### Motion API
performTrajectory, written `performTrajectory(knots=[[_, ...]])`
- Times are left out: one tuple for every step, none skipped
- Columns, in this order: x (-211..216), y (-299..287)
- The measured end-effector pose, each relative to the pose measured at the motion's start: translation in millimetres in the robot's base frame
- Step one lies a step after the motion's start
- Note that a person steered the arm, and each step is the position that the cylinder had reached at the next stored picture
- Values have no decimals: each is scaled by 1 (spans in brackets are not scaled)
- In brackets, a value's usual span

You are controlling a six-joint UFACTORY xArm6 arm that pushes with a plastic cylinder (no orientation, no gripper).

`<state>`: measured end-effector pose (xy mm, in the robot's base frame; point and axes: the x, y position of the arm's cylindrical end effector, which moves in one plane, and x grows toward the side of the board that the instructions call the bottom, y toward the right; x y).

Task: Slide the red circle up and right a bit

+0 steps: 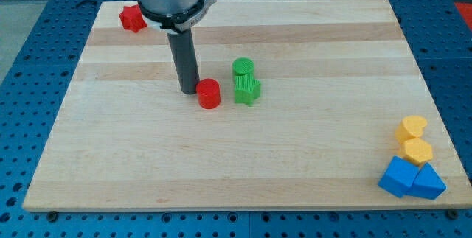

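The red circle is a short red cylinder standing a little left of the board's middle. My tip is at the end of the dark rod, just to the left of the red circle and touching or nearly touching its left side. A green circle stands up and to the right of the red circle. A green star-shaped block sits directly to the right of the red circle with a small gap between them.
A red star-shaped block lies at the board's top left corner. At the bottom right are two yellow blocks and two blue blocks. The wooden board rests on a blue perforated table.
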<state>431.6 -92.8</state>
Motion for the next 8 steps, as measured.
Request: performTrajectory(knots=[[14, -14], [32, -9], [46, 12], [46, 12], [46, 11], [40, 2], [26, 5], [8, 17]])
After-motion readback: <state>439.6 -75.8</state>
